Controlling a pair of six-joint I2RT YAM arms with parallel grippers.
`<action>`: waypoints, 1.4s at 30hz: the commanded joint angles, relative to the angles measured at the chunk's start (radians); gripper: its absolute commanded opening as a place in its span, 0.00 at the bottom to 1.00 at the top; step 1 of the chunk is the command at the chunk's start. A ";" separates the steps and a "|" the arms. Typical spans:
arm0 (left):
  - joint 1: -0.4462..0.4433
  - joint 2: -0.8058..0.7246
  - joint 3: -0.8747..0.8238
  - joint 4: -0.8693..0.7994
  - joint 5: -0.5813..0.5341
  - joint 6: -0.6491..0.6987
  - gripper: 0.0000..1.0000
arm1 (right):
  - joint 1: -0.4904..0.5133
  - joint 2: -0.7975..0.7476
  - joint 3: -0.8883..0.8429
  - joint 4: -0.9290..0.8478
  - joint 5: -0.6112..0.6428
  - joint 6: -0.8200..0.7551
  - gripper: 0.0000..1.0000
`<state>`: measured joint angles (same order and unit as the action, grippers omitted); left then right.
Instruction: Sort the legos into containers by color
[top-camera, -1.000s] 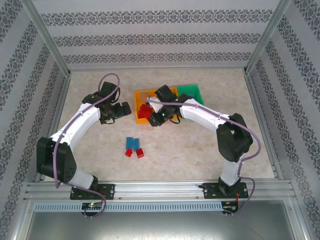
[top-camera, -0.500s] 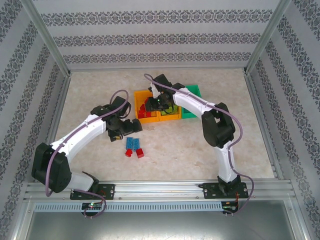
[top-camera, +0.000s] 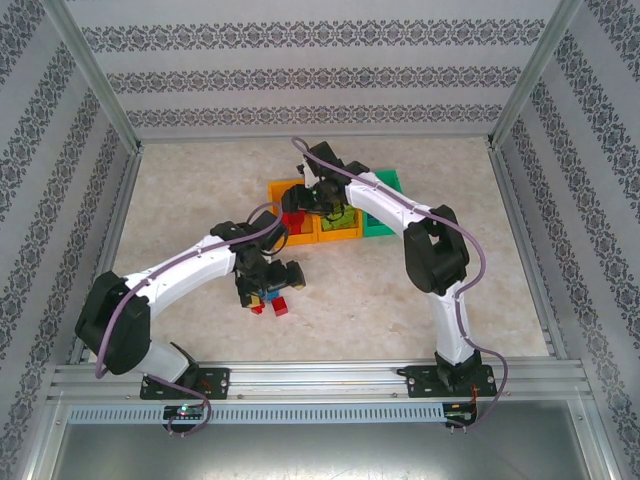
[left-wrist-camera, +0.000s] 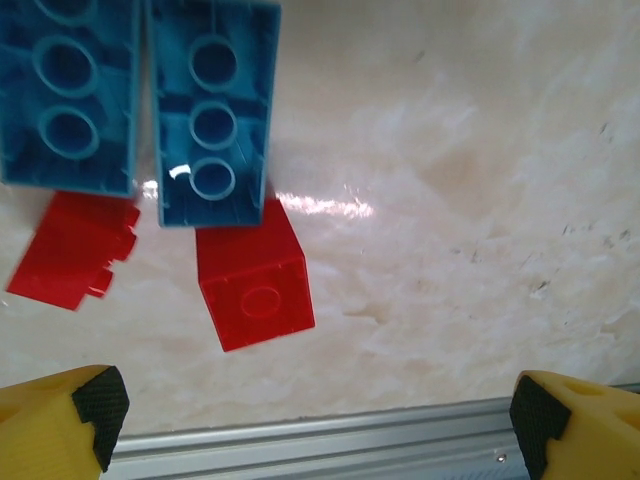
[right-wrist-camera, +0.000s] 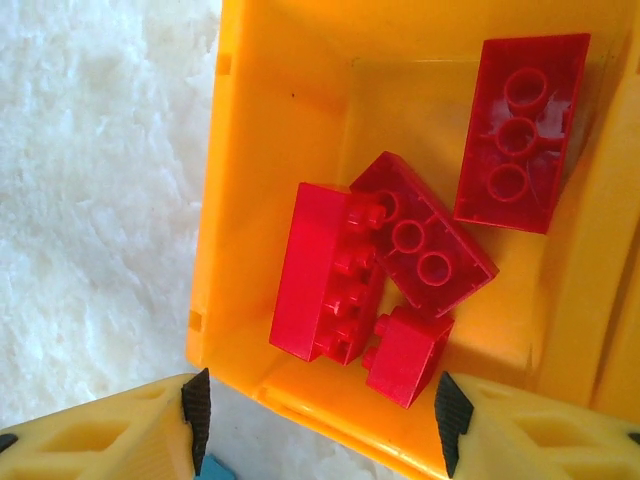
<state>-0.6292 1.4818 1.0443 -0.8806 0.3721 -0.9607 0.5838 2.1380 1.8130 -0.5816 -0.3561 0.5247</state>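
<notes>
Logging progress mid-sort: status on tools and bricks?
Left tool open over loose bricks, blue and red. Right tool open over orange bin, reds inside. Nothing in the way.

The top external camera looks down from above and behind the arm bases (top-camera: 185, 378) and takes in the whole table (top-camera: 400, 300). The left wrist camera hangs close over the blue legos (left-wrist-camera: 215, 110) and red legos (left-wrist-camera: 255, 285), with the near-edge rail (left-wrist-camera: 350, 435) at the bottom of its view. The right wrist camera looks closely down into the left orange bin (right-wrist-camera: 270, 150). Both spots lie within the top view.
</notes>
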 joint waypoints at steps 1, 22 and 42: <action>-0.033 0.026 0.008 -0.053 0.034 -0.065 0.98 | -0.014 -0.102 -0.041 0.037 0.027 0.002 0.65; -0.044 0.259 0.087 -0.087 0.001 -0.023 0.72 | -0.197 -0.436 -0.434 0.134 0.056 -0.036 0.62; -0.019 0.261 0.309 -0.191 -0.123 0.136 0.29 | -0.244 -0.561 -0.575 0.118 0.082 -0.081 0.62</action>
<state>-0.6590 1.7741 1.2587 -0.9825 0.3168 -0.8940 0.3485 1.6295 1.2778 -0.4637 -0.2924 0.4839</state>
